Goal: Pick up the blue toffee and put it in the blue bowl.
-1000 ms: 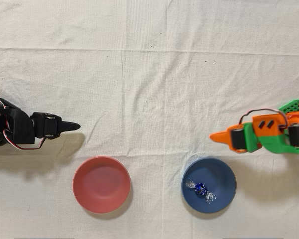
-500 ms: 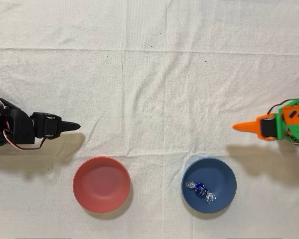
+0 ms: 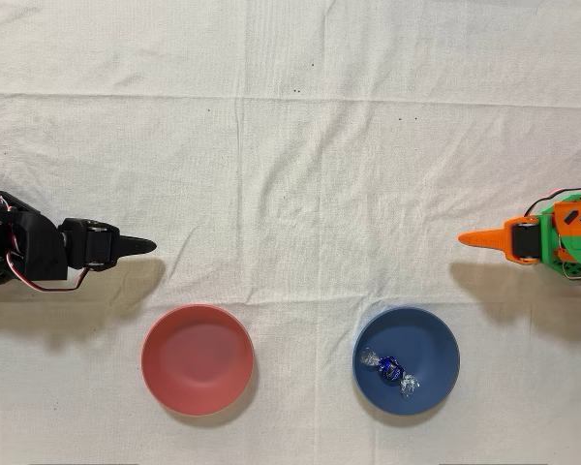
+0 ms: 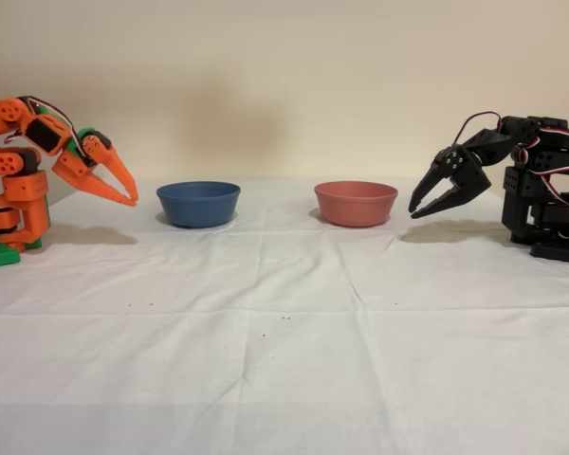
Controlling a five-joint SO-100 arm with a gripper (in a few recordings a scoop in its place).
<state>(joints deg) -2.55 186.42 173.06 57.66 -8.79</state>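
Two bowls stand on the white tablecloth (image 3: 290, 145), one dark blue and one pinkish-red, alike in size and side by side but apart. In the overhead view the blue bowl (image 3: 407, 360) is right of centre near the bottom edge, and inside it lies the blue toffee (image 3: 389, 369), a single small sweet in shiny dark blue foil with clear twisted ends, resting a little left of the bowl's middle on its floor. The pinkish-red bowl (image 3: 197, 359) sits to the left of it in that view and holds nothing that can be seen. In the fixed view the order is reversed: the blue bowl (image 4: 198, 203) is on the left and the pinkish-red bowl (image 4: 356, 203) on the right, both at the far part of the cloth, and their walls hide what is inside. One sweet is in sight in all. Two arms are in the scene. The orange arm's gripper (image 3: 479, 237) is at the right edge of the overhead view, well apart from the blue bowl and farther back, its tip pointing left; in the fixed view the gripper (image 4: 128, 198) hangs above the cloth just left of the blue bowl, tilted downward, its two pointed fingers drawn together at the tips with nothing between them. The idle black arm (image 4: 531, 185) stands at the opposite side.
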